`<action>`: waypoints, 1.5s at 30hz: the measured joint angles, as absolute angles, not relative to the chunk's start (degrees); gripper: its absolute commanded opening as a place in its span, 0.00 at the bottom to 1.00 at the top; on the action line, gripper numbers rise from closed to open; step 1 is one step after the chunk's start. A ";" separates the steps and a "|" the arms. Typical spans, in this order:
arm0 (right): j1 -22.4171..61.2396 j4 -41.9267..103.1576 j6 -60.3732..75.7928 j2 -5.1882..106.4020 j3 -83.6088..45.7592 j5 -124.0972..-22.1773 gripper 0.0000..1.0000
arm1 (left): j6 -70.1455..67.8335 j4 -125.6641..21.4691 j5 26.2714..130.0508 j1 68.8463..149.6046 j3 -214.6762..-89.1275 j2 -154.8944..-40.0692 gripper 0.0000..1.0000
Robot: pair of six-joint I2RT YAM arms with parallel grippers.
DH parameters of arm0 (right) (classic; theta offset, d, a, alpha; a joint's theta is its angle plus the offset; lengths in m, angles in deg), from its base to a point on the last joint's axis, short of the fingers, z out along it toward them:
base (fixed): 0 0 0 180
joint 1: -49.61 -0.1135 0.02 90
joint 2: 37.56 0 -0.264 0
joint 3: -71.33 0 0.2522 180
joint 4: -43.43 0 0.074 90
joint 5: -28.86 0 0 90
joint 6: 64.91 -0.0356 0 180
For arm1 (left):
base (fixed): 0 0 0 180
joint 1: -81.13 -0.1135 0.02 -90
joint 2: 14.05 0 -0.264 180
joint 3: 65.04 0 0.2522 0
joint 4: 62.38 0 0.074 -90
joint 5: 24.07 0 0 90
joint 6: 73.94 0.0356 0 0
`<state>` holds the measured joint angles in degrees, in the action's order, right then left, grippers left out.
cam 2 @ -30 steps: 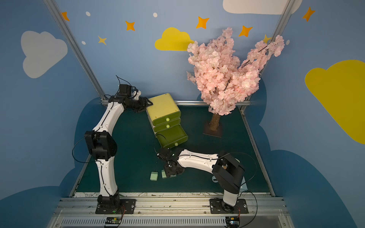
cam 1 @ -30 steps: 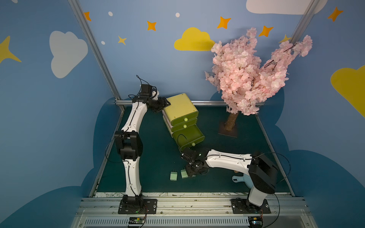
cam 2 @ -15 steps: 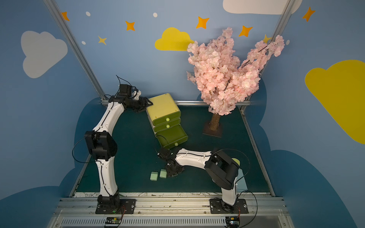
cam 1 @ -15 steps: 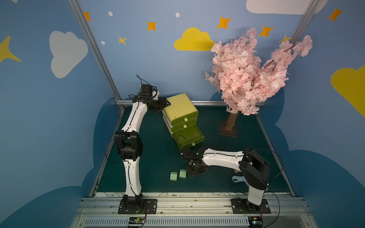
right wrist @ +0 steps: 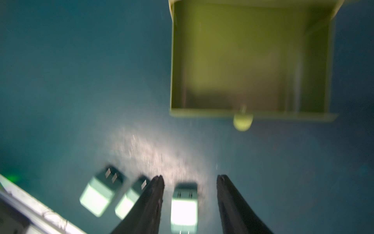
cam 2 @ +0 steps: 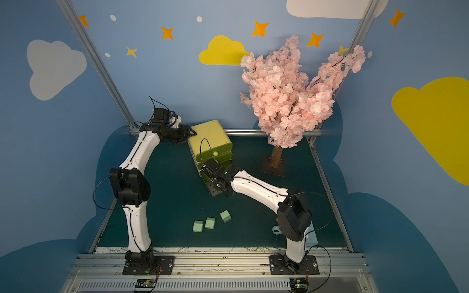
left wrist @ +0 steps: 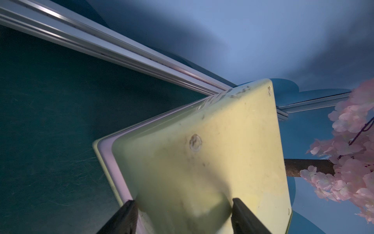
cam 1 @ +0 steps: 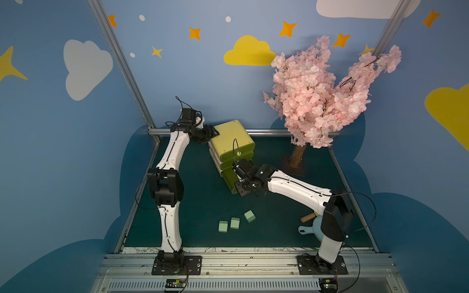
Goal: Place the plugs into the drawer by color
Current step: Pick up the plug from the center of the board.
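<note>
Three mint green plugs [cam 1: 223, 225] [cam 1: 235, 222] [cam 1: 250, 216] lie on the green mat near the front, seen in both top views. The yellow-green drawer [cam 1: 232, 138] chest stands at the back, its bottom drawer [right wrist: 202, 114] pulled out and bare inside. My right gripper [cam 1: 241, 189] hangs above the mat just in front of that open drawer, open and holding nothing. In the right wrist view its fingertips [right wrist: 159, 182] frame one plug [right wrist: 184, 206] lying on the mat below. My left gripper [cam 1: 212, 133] is open at the chest's back top corner [left wrist: 182, 172].
A pink blossom tree [cam 1: 317, 101] on a dark base stands at the back right. A light blue dustpan [cam 1: 309, 229] and a wooden handle [cam 1: 308, 217] lie by the right arm's base. Aluminium rails edge the mat.
My right gripper has risen from the plugs and drawn back towards the open drawer, jaws narrower. The third plug, hidden under it before, now shows. The left arm is still.
</note>
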<state>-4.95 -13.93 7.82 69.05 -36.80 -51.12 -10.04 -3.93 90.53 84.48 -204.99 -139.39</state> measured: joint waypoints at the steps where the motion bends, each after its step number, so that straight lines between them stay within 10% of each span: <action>1: -4.54 -13.78 8.95 70.10 -38.86 -51.16 0.47 | -10.04 -3.91 90.53 84.46 -204.99 -139.39 0.74; 24: -12.17 -16.40 5.78 66.78 -17.31 -55.99 0.69 | -9.98 -3.84 90.58 84.44 -205.05 -139.43 0.74; 45: -6.57 -16.77 7.25 70.73 -25.06 -53.83 0.40 | -9.89 -3.58 90.90 84.37 -205.45 -139.72 0.74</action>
